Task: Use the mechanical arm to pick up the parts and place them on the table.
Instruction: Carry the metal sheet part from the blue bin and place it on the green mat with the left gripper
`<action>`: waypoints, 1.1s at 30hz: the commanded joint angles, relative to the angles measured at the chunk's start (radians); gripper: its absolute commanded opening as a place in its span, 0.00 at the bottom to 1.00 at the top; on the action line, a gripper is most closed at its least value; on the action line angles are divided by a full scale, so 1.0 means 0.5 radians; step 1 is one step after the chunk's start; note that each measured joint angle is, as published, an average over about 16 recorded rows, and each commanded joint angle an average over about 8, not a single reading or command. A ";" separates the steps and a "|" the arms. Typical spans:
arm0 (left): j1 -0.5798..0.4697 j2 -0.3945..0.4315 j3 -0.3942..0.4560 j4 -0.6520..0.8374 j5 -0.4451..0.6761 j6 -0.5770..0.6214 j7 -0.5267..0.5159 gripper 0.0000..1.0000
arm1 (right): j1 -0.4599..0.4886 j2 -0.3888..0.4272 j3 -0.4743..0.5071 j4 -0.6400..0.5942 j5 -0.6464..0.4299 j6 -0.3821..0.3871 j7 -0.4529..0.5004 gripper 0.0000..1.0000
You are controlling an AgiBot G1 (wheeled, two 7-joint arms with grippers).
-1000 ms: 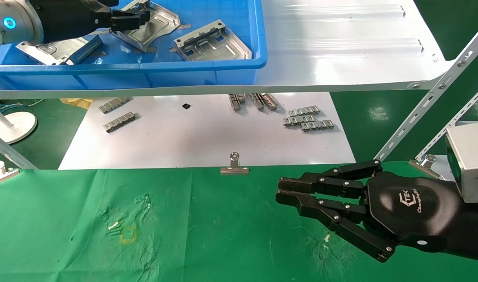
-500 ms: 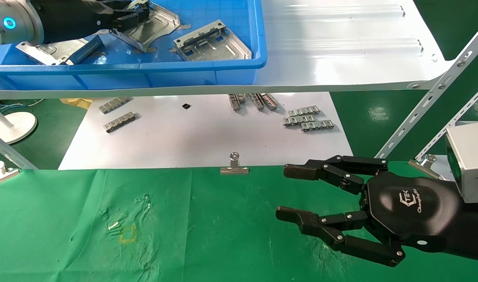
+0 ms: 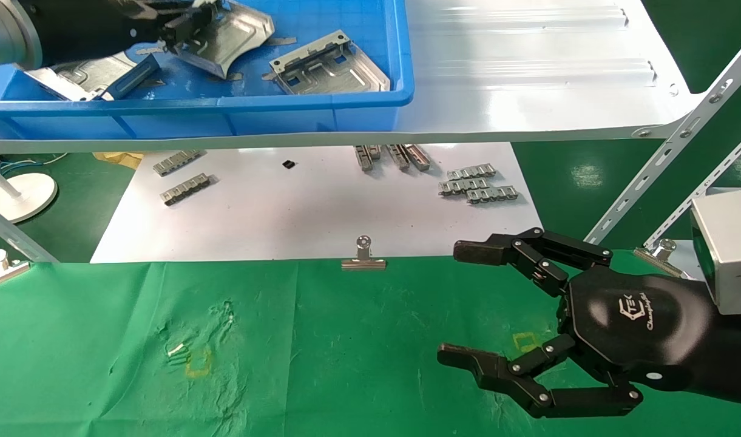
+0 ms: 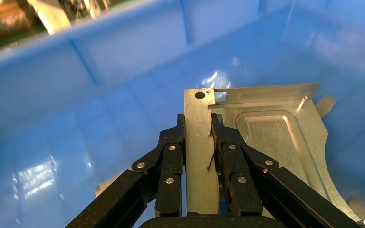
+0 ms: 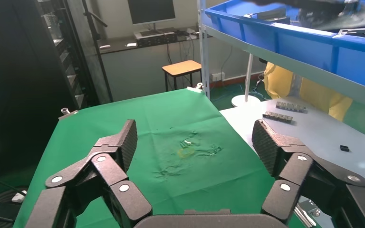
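Observation:
My left gripper (image 3: 185, 24) is inside the blue bin (image 3: 255, 103) on the shelf, at the top left of the head view. It is shut on the folded edge of a silver sheet-metal part (image 3: 236, 36), which is tilted up off the bin floor. In the left wrist view the fingers (image 4: 171, 147) pinch the flat strip of that part (image 4: 271, 137). Two more parts lie in the bin, one at the right (image 3: 331, 64) and one at the left (image 3: 82, 76). My right gripper (image 3: 460, 303) hangs wide open and empty over the green table (image 3: 346, 364), which also shows in the right wrist view (image 5: 161, 114).
The glossy white shelf (image 3: 528, 73) carries the bin. Below it a white sheet (image 3: 321, 212) holds grey link strips (image 3: 479, 185). A binder clip (image 3: 363, 258) grips the cloth's far edge. Slanted metal struts (image 3: 667, 152) stand at the right. Yellow marks (image 3: 198, 362) dot the cloth.
My right gripper went from shut to wide open over the cloth. My left gripper moved slightly up and left in the bin, closing on the part.

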 commanded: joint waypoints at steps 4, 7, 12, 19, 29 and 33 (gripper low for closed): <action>-0.027 -0.047 -0.039 -0.056 -0.059 0.150 0.056 0.00 | 0.000 0.000 0.000 0.000 0.000 0.000 0.000 1.00; -0.035 -0.091 -0.065 -0.105 -0.103 0.367 0.121 0.00 | 0.000 0.000 0.000 0.000 0.000 0.000 0.000 1.00; -0.021 -0.179 -0.088 -0.205 -0.159 0.863 0.272 0.00 | 0.000 0.000 0.000 0.000 0.000 0.000 0.000 1.00; 0.051 -0.277 -0.018 -0.462 -0.193 1.342 0.499 0.00 | 0.000 0.000 0.000 0.000 0.000 0.000 0.000 1.00; 0.453 -0.691 0.324 -1.325 -0.665 1.351 0.488 0.00 | 0.000 0.000 0.000 0.000 0.000 0.000 0.000 1.00; 0.559 -0.834 0.479 -1.443 -0.735 1.335 0.554 0.00 | 0.000 0.000 0.000 0.000 0.000 0.000 0.000 1.00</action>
